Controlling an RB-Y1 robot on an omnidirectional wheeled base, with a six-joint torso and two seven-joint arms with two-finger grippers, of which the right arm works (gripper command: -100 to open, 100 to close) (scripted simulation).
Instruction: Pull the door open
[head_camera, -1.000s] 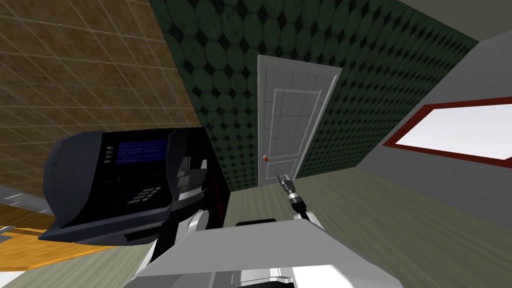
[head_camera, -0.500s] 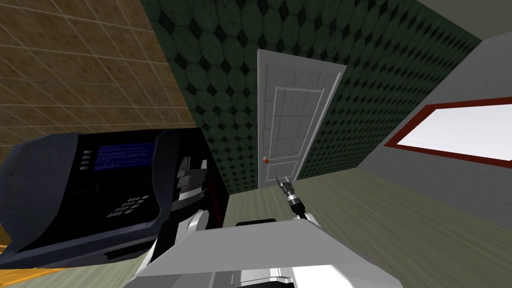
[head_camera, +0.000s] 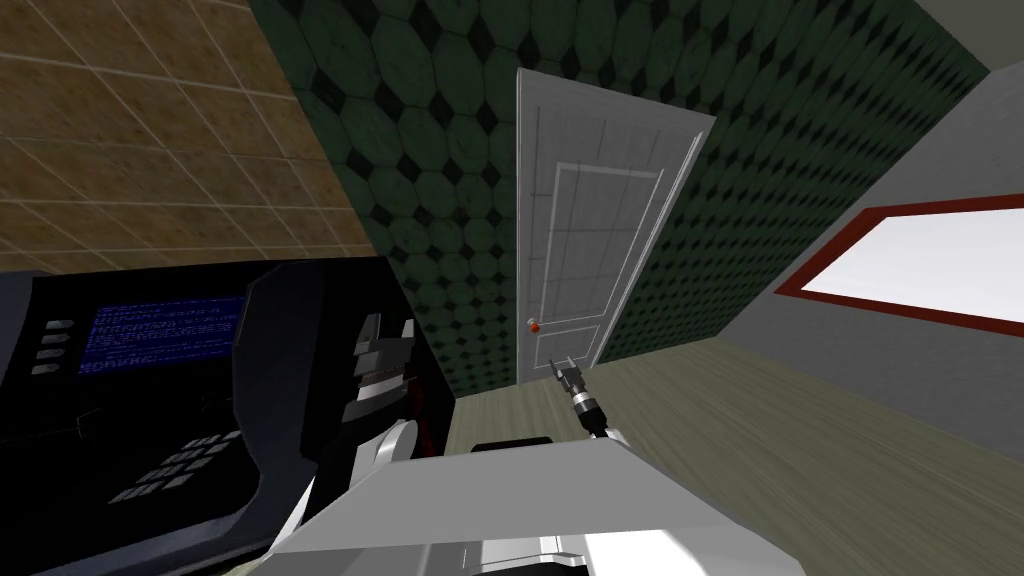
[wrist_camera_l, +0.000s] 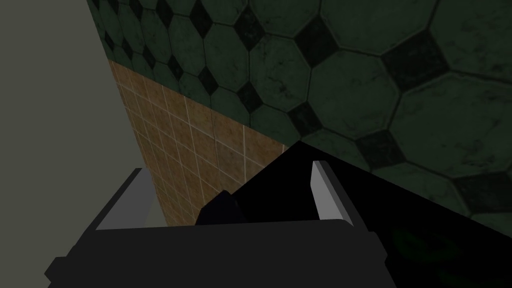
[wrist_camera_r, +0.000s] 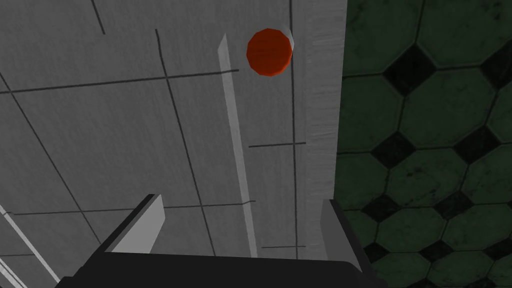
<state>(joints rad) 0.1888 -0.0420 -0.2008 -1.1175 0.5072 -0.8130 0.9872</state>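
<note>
The right gripper (head_camera: 560, 368), fingers spread apart, hung near the white door (head_camera: 590, 240), likely needing to shift toward the red knob (wrist_camera_r: 269, 52) at its twelve o'clock before closing squarely.

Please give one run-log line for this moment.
door: shut | knob: ungrasped | right hand: open, short of knob | left hand: open

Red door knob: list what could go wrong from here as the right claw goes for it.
1. The open right claw points at the door. The red knob lies ahead and off its line, near the door's edge, so a straight push may hit the panel.
2. The knob is small and round, so the claw may slip off when pulling.
3. The dark machine stands close on my left and could hamper backing away.
</note>
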